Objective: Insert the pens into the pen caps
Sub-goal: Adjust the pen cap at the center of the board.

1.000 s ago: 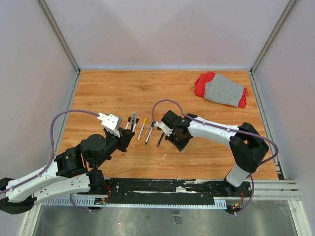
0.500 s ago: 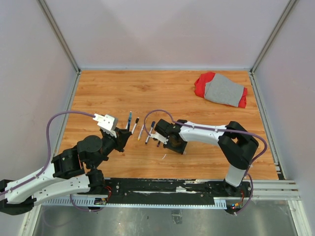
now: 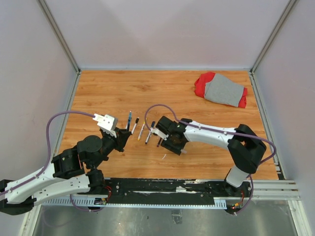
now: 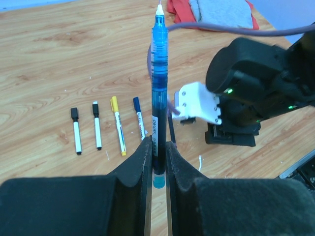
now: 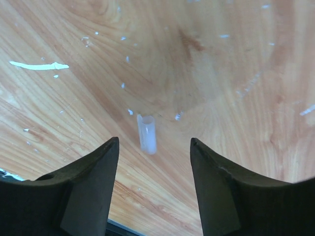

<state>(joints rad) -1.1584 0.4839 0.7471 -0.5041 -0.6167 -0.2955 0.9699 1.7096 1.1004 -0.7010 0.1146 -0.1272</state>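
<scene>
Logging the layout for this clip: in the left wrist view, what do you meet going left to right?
Black-ended pen, second black-ended pen, yellow-ended pen, blue-ended pen, translucent blue pen held in the left gripper, right arm.

Small print on blue pen [image 4: 158,88] (illegible)

My top camera looks down from above and behind my bases over the orange-brown wooden table [image 3: 123,88]. My left wrist camera looks low along its black fingers [image 4: 133,169], sharing the row of thin white-barrelled pens [image 4: 118,130] and the red-and-grey cloth [image 3: 222,90]. My right wrist camera faces straight down, close to the wood.
</scene>
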